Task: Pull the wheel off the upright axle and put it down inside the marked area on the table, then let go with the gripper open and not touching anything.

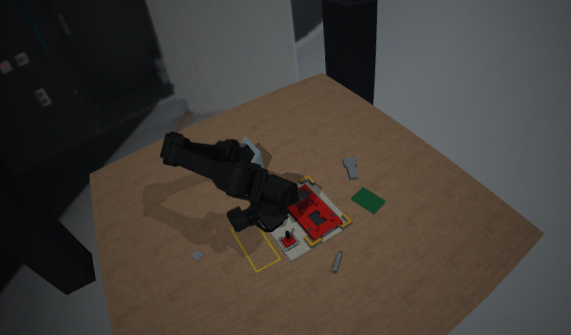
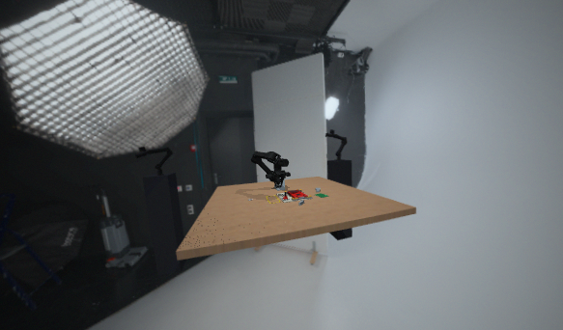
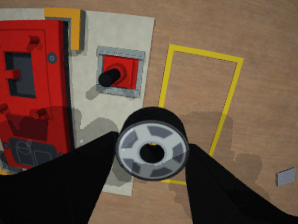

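Black arm bent low over a wooden bench, seen from the top.

The arm (image 1: pixel 232 168) reaches from the far left toward a pale base plate (image 1: pixel 301 245) carrying a red block (image 1: pixel 315 215) with orange corner brackets and a small red mount with a dark upright axle (image 1: pixel 288 238). Its hand (image 1: pixel 242 220) sits at the yellow outlined rectangle (image 1: pixel 256 250); what it grips is hidden, possibly the wheel. A green square (image 1: pixel 368 200) and grey bits lie nearby.

Wheel (image 3: pixel 152 152) clamped in the gripper (image 3: pixel 152 163), raised above the worktop (image 3: pixel 200 3) at the marked area's (image 3: pixel 200 112) near edge; upright axle (image 3: pixel 109 78) ahead and left, on the plate (image 3: pixel 123 30) beside that area.
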Action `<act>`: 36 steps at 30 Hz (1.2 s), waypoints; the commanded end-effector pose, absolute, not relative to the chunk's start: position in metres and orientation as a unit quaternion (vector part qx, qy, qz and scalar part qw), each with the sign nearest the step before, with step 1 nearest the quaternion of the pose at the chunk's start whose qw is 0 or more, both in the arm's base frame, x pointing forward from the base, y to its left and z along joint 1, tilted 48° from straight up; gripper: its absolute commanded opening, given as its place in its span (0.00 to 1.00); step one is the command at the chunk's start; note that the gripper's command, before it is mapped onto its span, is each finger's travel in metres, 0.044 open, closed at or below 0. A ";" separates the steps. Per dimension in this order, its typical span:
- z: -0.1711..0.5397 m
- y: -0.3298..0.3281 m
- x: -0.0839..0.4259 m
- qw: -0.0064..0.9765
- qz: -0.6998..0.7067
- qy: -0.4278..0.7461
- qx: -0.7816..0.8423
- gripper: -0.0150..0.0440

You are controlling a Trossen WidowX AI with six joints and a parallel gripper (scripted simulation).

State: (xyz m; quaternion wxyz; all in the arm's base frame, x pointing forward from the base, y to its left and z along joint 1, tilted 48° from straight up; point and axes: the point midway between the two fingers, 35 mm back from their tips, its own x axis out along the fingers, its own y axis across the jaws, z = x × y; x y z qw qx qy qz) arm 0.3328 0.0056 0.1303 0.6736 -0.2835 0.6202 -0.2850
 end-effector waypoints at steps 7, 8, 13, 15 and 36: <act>0.157 -0.020 0.303 0.669 -0.286 0.623 -0.287 0.25; 0.160 -0.023 0.300 0.669 -0.286 0.623 -0.287 0.25; 0.163 -0.027 0.295 0.669 -0.286 0.623 -0.287 0.25; 0.160 -0.029 0.295 0.669 -0.286 0.623 -0.287 0.25; 0.105 -0.090 0.302 0.670 -0.286 0.622 -0.287 0.25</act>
